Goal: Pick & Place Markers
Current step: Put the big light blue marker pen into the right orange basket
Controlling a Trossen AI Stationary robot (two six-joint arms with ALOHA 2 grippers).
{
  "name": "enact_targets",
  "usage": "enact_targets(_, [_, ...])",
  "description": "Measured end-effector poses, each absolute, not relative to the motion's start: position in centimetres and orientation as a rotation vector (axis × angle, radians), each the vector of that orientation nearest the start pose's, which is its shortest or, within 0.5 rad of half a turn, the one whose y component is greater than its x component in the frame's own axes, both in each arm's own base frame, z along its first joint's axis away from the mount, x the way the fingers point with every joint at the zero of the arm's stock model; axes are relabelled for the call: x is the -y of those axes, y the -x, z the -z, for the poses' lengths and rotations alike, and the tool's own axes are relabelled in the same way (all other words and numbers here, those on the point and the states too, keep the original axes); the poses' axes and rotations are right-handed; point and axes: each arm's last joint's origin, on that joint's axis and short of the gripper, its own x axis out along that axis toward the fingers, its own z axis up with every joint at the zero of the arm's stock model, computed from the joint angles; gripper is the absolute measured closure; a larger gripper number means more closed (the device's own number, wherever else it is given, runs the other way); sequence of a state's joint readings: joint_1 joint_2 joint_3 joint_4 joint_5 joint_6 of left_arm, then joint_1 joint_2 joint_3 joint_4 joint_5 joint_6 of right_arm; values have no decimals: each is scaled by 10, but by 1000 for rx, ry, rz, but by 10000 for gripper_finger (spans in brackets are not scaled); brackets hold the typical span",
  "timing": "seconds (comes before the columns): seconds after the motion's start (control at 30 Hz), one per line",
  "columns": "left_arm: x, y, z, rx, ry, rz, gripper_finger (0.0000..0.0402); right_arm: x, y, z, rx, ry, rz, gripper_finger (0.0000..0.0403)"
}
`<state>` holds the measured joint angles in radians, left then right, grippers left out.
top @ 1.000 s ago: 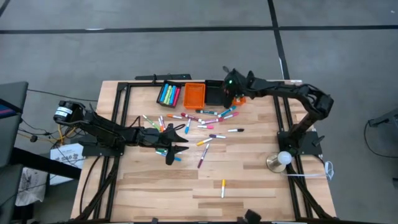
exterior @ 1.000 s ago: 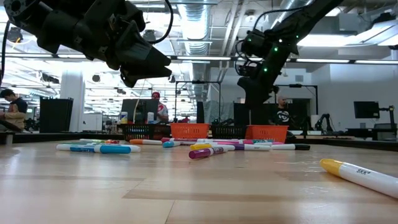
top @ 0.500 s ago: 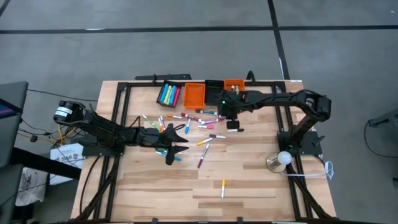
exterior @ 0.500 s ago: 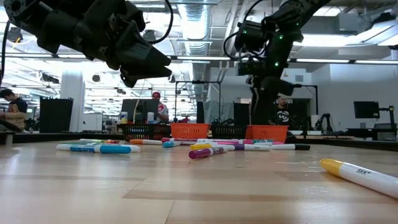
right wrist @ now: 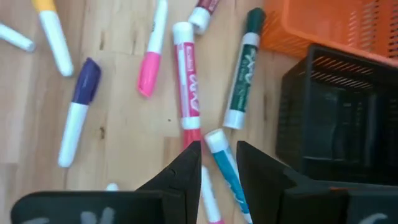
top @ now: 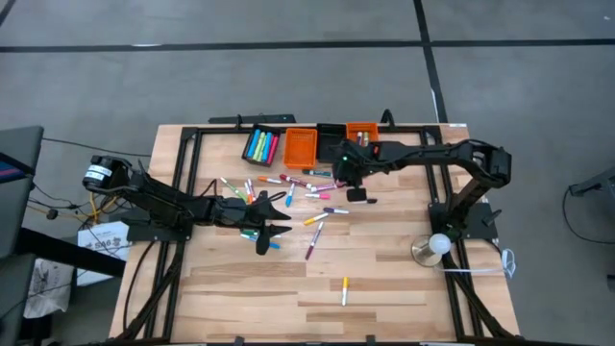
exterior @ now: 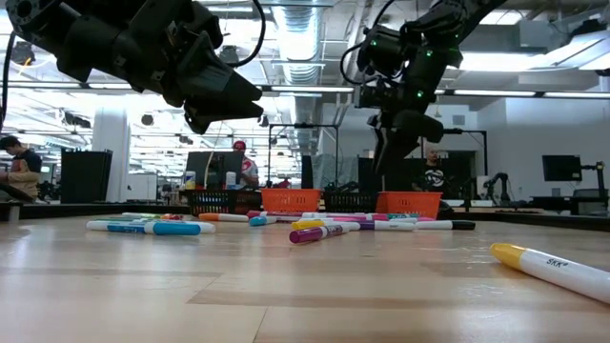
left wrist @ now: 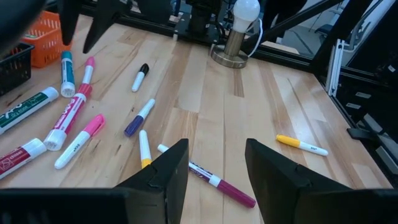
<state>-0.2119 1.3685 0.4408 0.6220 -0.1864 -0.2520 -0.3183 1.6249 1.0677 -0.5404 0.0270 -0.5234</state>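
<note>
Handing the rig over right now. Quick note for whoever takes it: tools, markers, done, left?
Left tool: open, empty, hovering over the markers on its side of the pile.
Right tool: above the pile near the black bin, fingers a narrow gap apart, nothing between them; a blue-capped marker and a red marker lie just below.
Markers: most lie loose mid-table; one yellow marker lies alone toward the near edge.
Done: one bin at the far edge already holds several markers; the orange bin beside it looks empty.
Left: nearly the whole pile, plus the yellow stray.
</note>
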Motion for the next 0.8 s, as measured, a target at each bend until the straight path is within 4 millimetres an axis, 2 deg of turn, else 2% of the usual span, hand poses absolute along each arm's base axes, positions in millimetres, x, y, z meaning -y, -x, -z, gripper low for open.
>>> enact_targets(0.23, [48,-249,-173,-301,190,-13,247,98,-289,-179,-1191,300,6,311])
enact_targets(0.43, [48,-249,-173,-301,190,-13,247,99,-288,-168,-1155,369,48,311])
enact_targets(0.8, [48,-249,-173,-301,190,-13,247,117,-282,-167,-1151,348,99,311])
